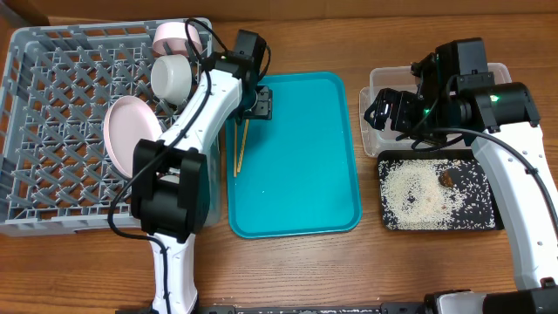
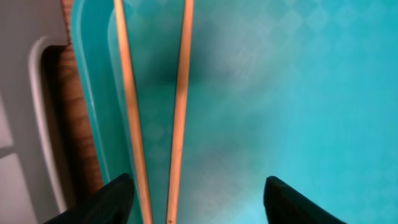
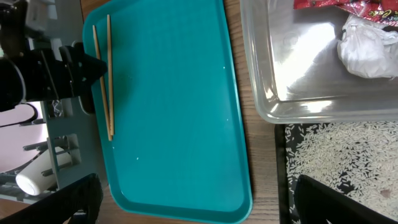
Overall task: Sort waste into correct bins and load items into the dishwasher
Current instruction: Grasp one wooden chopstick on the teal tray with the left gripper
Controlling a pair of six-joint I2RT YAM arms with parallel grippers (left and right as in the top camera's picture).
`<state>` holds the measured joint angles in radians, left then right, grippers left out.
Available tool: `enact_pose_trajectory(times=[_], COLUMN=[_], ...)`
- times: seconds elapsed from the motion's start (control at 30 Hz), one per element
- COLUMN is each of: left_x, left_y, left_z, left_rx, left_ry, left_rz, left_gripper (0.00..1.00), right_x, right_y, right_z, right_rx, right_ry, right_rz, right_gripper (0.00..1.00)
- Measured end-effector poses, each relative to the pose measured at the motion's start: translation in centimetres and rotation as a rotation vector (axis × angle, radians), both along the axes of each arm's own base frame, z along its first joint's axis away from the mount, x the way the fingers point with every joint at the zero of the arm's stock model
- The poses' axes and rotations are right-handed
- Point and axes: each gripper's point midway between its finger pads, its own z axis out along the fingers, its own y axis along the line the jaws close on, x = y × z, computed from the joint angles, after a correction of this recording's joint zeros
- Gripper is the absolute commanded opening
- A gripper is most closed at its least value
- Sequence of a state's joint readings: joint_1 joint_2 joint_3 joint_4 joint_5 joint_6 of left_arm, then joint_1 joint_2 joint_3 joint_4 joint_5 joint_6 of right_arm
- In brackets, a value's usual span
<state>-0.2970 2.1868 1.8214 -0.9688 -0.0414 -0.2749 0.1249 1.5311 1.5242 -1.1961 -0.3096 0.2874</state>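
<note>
Two wooden chopsticks [image 1: 239, 148] lie side by side along the left edge of the teal tray [image 1: 305, 174]. My left gripper [image 1: 259, 105] is open just above their far ends; in the left wrist view the chopsticks [image 2: 180, 93] run between its fingers [image 2: 199, 199], nearer the left finger. My right gripper [image 1: 384, 109] hovers open and empty over the clear tub [image 1: 373, 83]. The tub [image 3: 298, 74] holds the red wrapper [image 3: 348, 6] and the white tissue [image 3: 370, 46]. Rice grains [image 1: 414, 192] with a brown bit [image 1: 446, 179] lie on the black tray [image 1: 488, 222].
The grey dish rack [image 1: 52, 105] at the left holds a pale pink plate [image 1: 129, 131] on edge, a white cup [image 1: 173, 77] and a pink bowl [image 1: 170, 37]. The left arm reaches over the rack's right side. A few grains dot the teal tray.
</note>
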Motion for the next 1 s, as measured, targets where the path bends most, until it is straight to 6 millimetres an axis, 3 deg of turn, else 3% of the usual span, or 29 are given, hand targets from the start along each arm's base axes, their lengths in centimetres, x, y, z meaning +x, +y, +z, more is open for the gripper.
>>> enact_pose_trajectory(times=[0.3, 0.33, 0.4, 0.5, 0.7, 0.8, 0.9, 0.97, 1.0], left_x=[-1.2, -1.2, -1.3, -1.5, -2.4, -3.7, -4.2, -2.9, -2.1], left_y=[0.1, 0.2, 0.1, 0.1, 0.3, 0.8, 1.0, 1.1, 1.3], left_z=[-5.2, -5.2, -5.2, -5.2, -5.2, -4.8, -1.8, 1.6, 4.3], left_rx=[0.032, 0.032, 0.028, 0.027, 0.039, 0.057, 0.070, 0.064, 0.056], left_ry=[0.123, 0.122, 0.126, 0.134, 0.170, 0.231, 0.275, 0.218, 0.161], left_rz=[-0.019, -0.018, -0.019, -0.019, -0.017, -0.017, -0.015, -0.002, 0.019], left_gripper=[0.60, 0.55, 0.25, 0.05, 0.04, 0.04, 0.04, 0.04, 0.04], right_x=[0.0, 0.0, 0.0, 0.0, 0.0, 0.0, 0.0, 0.0, 0.0], right_y=[0.0, 0.0, 0.0, 0.0, 0.0, 0.0, 0.0, 0.0, 0.0], right_z=[0.0, 0.0, 0.0, 0.0, 0.0, 0.0, 0.0, 0.0, 0.0], right_rx=[0.000, 0.000, 0.000, 0.000, 0.000, 0.000, 0.000, 0.000, 0.000], right_ry=[0.000, 0.000, 0.000, 0.001, 0.000, 0.001, 0.001, 0.000, 0.000], right_rz=[0.000, 0.000, 0.000, 0.000, 0.000, 0.000, 0.000, 0.000, 0.000], right_gripper=[1.00, 1.00, 1.00, 1.00, 1.00, 1.00, 1.00, 1.00, 1.00])
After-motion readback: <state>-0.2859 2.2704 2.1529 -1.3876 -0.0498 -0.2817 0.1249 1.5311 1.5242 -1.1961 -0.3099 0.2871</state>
